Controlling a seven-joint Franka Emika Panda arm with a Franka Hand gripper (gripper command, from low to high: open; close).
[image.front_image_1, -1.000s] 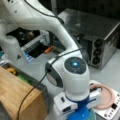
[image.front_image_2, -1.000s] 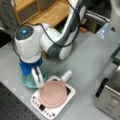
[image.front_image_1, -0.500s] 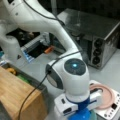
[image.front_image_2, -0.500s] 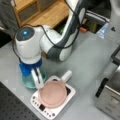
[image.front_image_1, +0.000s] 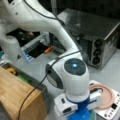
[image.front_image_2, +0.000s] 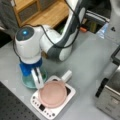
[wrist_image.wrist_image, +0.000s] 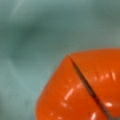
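Down inside teal bowl (image.front_image_2: 31, 81), claw w/ orange obj. (wrist_image.wrist_image: 80, 87) below; jaw state unclear.

We see the white arm (image.front_image_2: 62, 47) folded at the elbow, its wrist pointing straight down. The gripper (image.front_image_2: 31, 75) hangs low beneath the blue flange; whether its jaws are open or closed is unclear.

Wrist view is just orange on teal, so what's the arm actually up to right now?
The hand is lowered into a teal bowl beside the pink pan on its white cooktop. The wrist view shows an orange object lying in the bowl, right under the camera. It's unclear whether the fingers are open or closed, so we can't tell if anything is grasped.
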